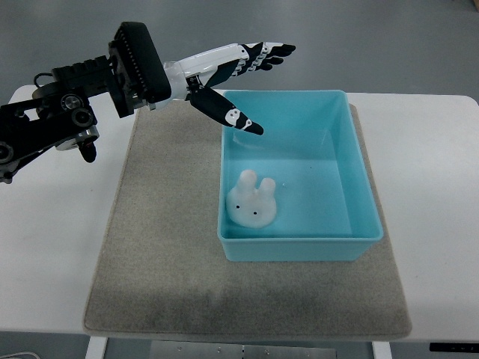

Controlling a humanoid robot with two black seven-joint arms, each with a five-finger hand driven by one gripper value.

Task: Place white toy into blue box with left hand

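Note:
The white toy, a small rabbit-like head with two ears, lies inside the blue box near its front left corner. My left hand hangs above the box's back left corner, fingers stretched out and spread, thumb pointing down toward the box. It holds nothing and is clear of the toy. The left arm enters from the upper left.
The blue box stands on a grey mat that covers the middle of a white table. The mat's left half lies bare beside the box. The right arm does not show.

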